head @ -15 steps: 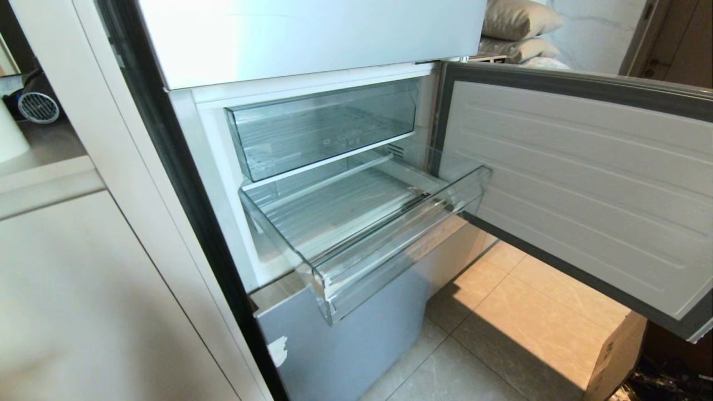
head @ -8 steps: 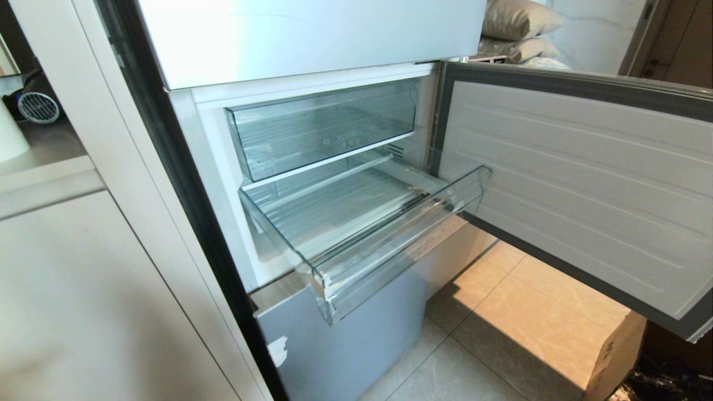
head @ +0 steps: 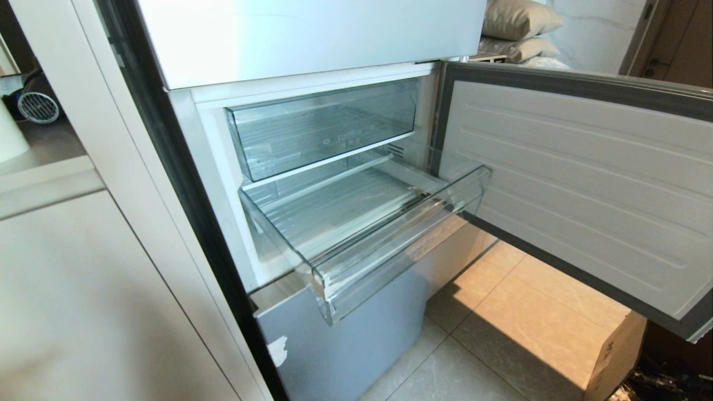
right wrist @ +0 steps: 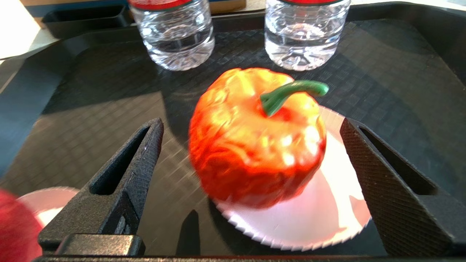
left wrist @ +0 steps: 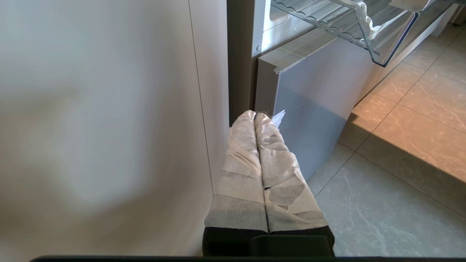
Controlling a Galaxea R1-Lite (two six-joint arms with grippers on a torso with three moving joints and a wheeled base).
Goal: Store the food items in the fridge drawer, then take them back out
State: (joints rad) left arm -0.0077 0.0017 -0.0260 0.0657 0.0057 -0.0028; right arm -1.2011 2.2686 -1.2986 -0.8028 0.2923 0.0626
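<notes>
Reaching for the tomato-like fruit with the right gripper, fingers wide apart on either side

Fruit sits upright on a white paper liner in a black tray, stem curling sideways; its rounded bumpy skin could slip if pinched off-centre. Fridge drawer stands pulled out; left gripper hangs with fingers together

R gripper wide open astride red-orange fruit, white disc, black tray
</notes>
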